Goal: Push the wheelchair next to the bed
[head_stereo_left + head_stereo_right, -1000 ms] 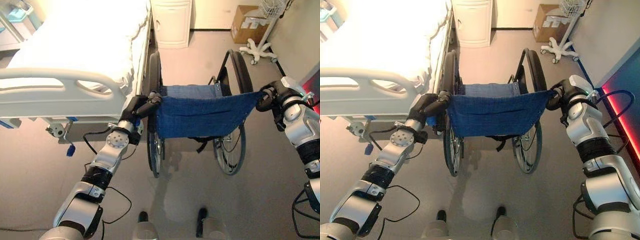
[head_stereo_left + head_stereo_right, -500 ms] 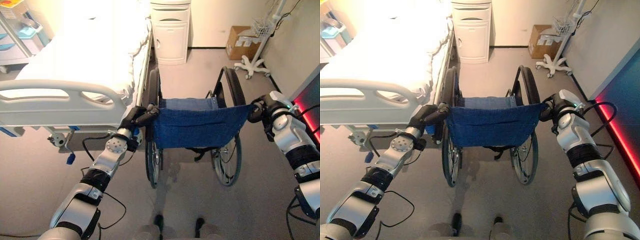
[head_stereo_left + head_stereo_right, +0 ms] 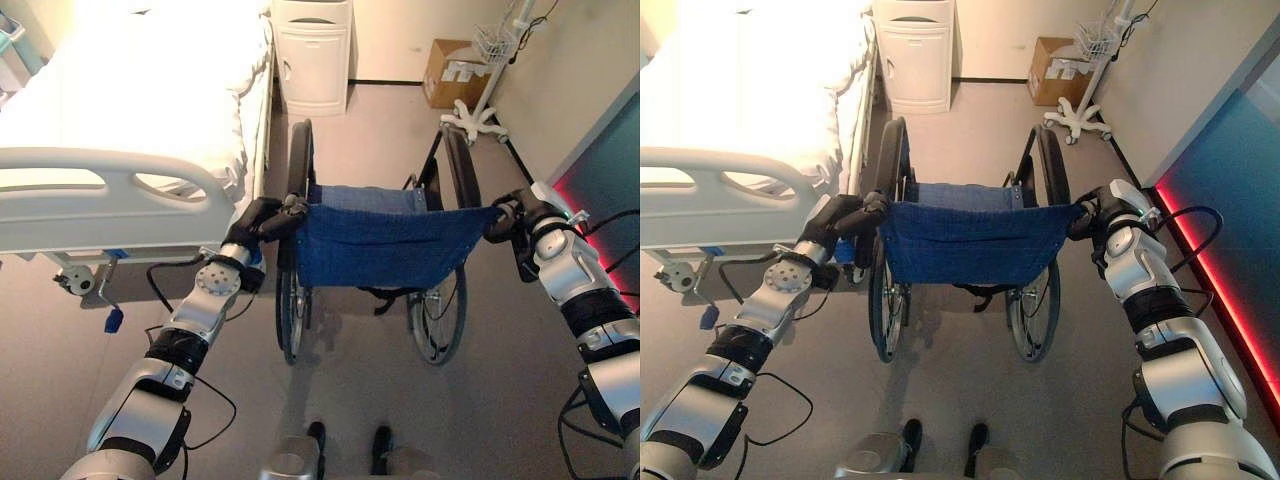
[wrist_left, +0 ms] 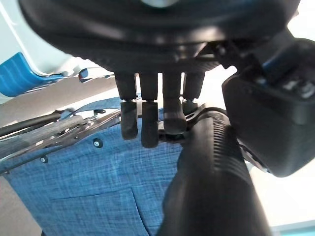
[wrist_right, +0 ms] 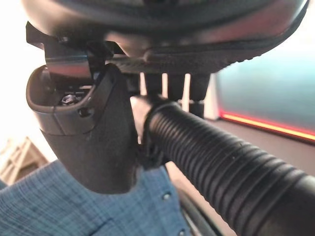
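Your left hand (image 3: 262, 222) is curling its fingers (image 4: 149, 129) over the ribbed left push handle (image 4: 209, 172) of the wheelchair (image 3: 375, 240), with the thumb closing from the other side. Across the blue backrest (image 3: 385, 245), your right hand (image 3: 512, 217) is doing the same: its fingers are wrapping round the right push handle (image 5: 216, 162), so you are holding the chair by both grips.

The relation that matters is sideways. The wheelchair is standing on the open floor with its long axis pointing straight away from you, roughly parallel to the long side of the bed (image 3: 130, 100). Its left big wheel (image 3: 297, 175) is sitting just beside the bed's right edge, near the foot-end corner, with a narrow strip of floor showing between them. Your left hand is the one nearer the bed, close to the white footboard (image 3: 110, 195).

I judge the chair is already almost alongside; any further push should be running forward toward the white cabinet (image 3: 314, 55) at the far wall, keeping that left wheel off the bed frame.

Farther right, a cardboard box (image 3: 452, 72) is sitting against the wall, but you cannot tell its contents, and a wire basket (image 3: 494, 42) on a wheeled stand is too small to read.
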